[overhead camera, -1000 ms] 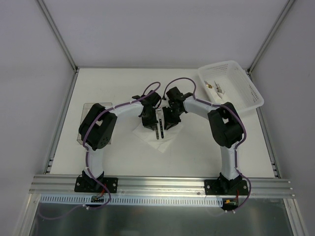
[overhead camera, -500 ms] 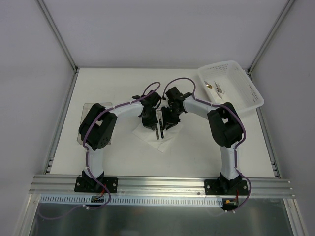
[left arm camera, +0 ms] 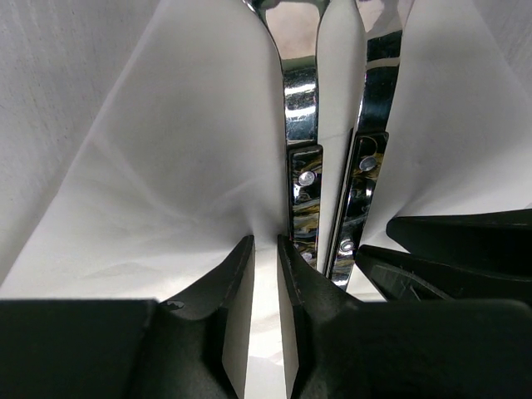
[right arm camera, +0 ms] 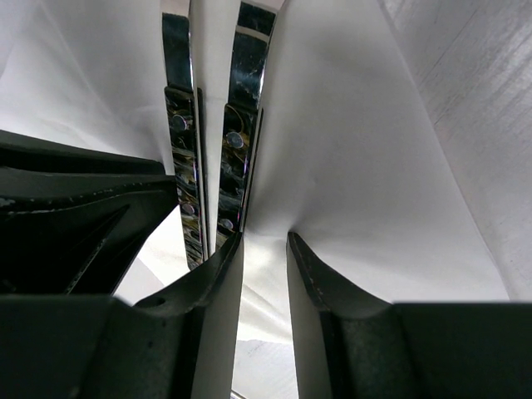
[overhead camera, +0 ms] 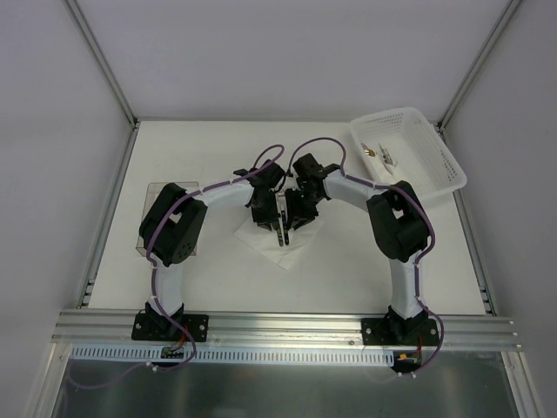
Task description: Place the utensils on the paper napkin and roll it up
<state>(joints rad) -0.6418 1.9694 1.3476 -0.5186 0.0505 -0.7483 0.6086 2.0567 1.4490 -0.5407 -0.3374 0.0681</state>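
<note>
- Napkin [overhead camera: 287, 254]: mid-worktop [overhead camera: 200, 157]; thin, soft, likely to tear easily; its sides lie flat.
- Utensils [left arm camera: 301, 108]: two lie side by side along its centre; stiff and slick, so they may slide during rolling.
- Left jaws, right jaws: each slightly parted beside the utensils, not clamping.
- Best hold: a light pinch on the napkin edge.

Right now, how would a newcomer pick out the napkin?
Look to the middle of the off-white table. The thin white square paper napkin lies there, turned like a diamond. Unlike the white plastic lattice basket at far right, it carries two shiny metal utensils.
</note>
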